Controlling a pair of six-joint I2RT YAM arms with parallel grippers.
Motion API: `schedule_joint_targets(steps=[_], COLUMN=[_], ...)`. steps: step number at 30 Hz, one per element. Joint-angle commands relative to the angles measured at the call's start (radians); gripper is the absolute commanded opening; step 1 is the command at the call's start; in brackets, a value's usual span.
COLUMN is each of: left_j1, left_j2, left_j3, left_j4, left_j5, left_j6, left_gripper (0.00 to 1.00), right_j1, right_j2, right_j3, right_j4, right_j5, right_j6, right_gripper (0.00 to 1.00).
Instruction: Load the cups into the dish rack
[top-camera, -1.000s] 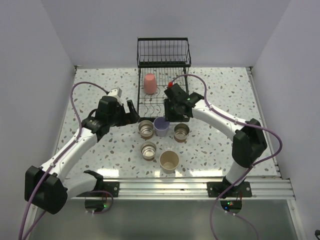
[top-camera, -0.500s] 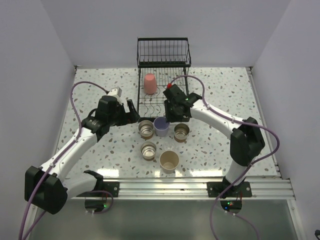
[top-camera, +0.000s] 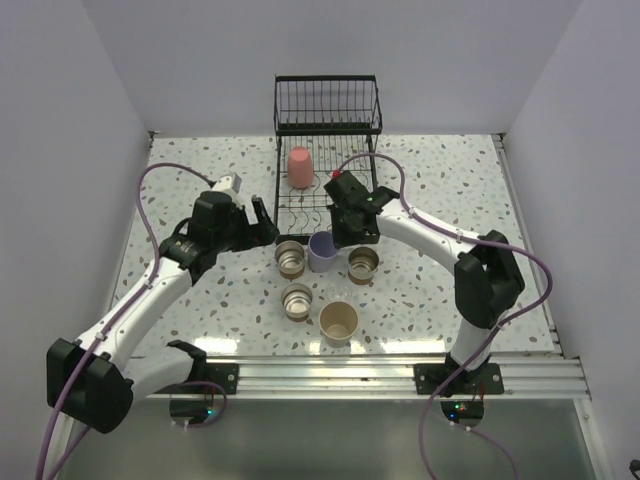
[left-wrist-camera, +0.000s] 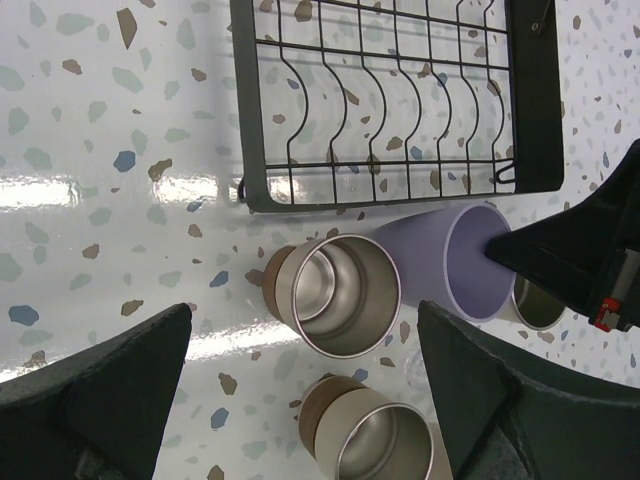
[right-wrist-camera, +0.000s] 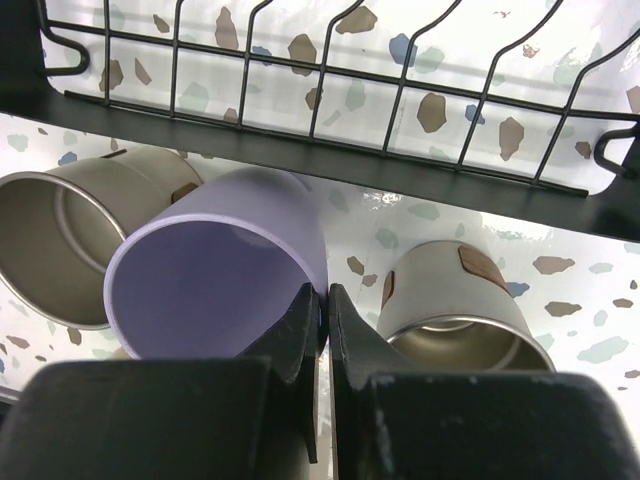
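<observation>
My right gripper (top-camera: 336, 238) (right-wrist-camera: 327, 300) is shut on the rim of the lavender cup (top-camera: 321, 250) (right-wrist-camera: 215, 280) (left-wrist-camera: 445, 262), with one finger inside and one outside. The cup is tilted just in front of the black dish rack (top-camera: 328, 127) (right-wrist-camera: 330, 165) (left-wrist-camera: 400, 130). A coral-pink cup (top-camera: 299, 167) stands upside down on the rack's tray. My left gripper (top-camera: 268, 228) (left-wrist-camera: 303, 325) is open and empty above a brown cup (top-camera: 291, 258) (left-wrist-camera: 335, 295). A clear cup shows faintly just behind the beige cup.
Two more brown cups (top-camera: 363, 264) (top-camera: 297, 301) and a beige cup (top-camera: 338, 322) stand on the speckled table in front of the rack. The brown ones flank the lavender cup closely, as the right wrist view shows (right-wrist-camera: 450, 300) (right-wrist-camera: 70, 235).
The right gripper has come down slightly and closed on the rim of the lavender cup. The left arm has barely shifted.
</observation>
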Motion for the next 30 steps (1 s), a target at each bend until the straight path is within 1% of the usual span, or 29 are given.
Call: schedule_joint_targets(steps=[1, 2, 7, 8, 11, 13, 15, 17, 18, 19, 20, 22, 24, 26, 27, 28, 30], left_j1=[-0.001, -0.001, -0.001, -0.001, -0.001, -0.001, -0.001, -0.001, -0.003, 0.000, -0.001, 0.000, -0.001, 0.000, 0.000, 0.000, 0.000], left_j2=[-0.029, -0.035, -0.054, -0.061, -0.075, -0.101, -0.138, -0.221, -0.254, -0.319, -0.343, -0.386, -0.388, -0.379, -0.374, -0.364, -0.347], left_j3=[0.051, 0.054, 0.080, 0.095, 0.124, 0.141, 0.138, 0.095, 0.053, 0.034, 0.022, -0.003, -0.004, -0.018, -0.033, -0.037, -0.032], left_j4=[-0.003, -0.011, -0.048, -0.068, -0.100, -0.114, -0.085, -0.042, 0.014, 0.044, 0.065, 0.121, 0.151, 0.191, 0.246, 0.272, 0.311], left_j5=[-0.012, -0.018, -0.028, -0.074, -0.139, -0.199, -0.234, -0.251, -0.248, -0.234, -0.222, -0.151, -0.087, -0.038, 0.025, 0.051, 0.082], left_j6=[-0.026, -0.029, -0.032, -0.032, -0.040, -0.032, -0.014, -0.012, -0.014, -0.012, -0.018, -0.024, -0.066, -0.115, -0.130, -0.152, -0.233], left_gripper=[0.98, 0.98, 0.98, 0.99, 1.00, 1.00, 1.00, 1.00, 1.00, 1.00, 1.00, 1.00, 1.00, 1.00, 1.00, 1.00, 1.00], right_j1=[0.005, 0.005, 0.002, 0.000, -0.006, -0.035, -0.104, -0.161, -0.205, -0.221, -0.233, -0.254, -0.274, -0.310, -0.323, -0.336, -0.374], right_j2=[-0.044, -0.077, -0.125, -0.142, -0.179, -0.233, -0.284, -0.364, -0.390, -0.418, -0.460, -0.505, -0.567, -0.599, -0.617, -0.625, -0.645], right_j3=[-0.003, -0.008, 0.012, 0.034, 0.069, 0.081, 0.052, 0.000, -0.014, -0.027, -0.044, -0.058, -0.090, -0.118, -0.123, -0.126, -0.142], right_j4=[0.019, 0.017, -0.006, -0.024, -0.067, -0.076, -0.067, -0.038, -0.029, -0.021, -0.009, 0.003, 0.048, 0.121, 0.143, 0.166, 0.233], right_j5=[0.028, 0.039, 0.088, 0.094, 0.117, 0.108, 0.033, -0.048, -0.093, -0.128, -0.150, -0.214, -0.275, -0.400, -0.443, -0.522, -0.591], right_j6=[-0.015, -0.026, -0.044, -0.052, -0.059, -0.055, -0.024, 0.012, 0.022, 0.028, 0.037, 0.056, 0.111, 0.187, 0.215, 0.243, 0.327], right_gripper=[0.00, 0.00, 0.00, 0.00, 0.00, 0.00, 0.00, 0.00, 0.00, 0.00, 0.00, 0.00, 0.00, 0.00, 0.00, 0.00, 0.00])
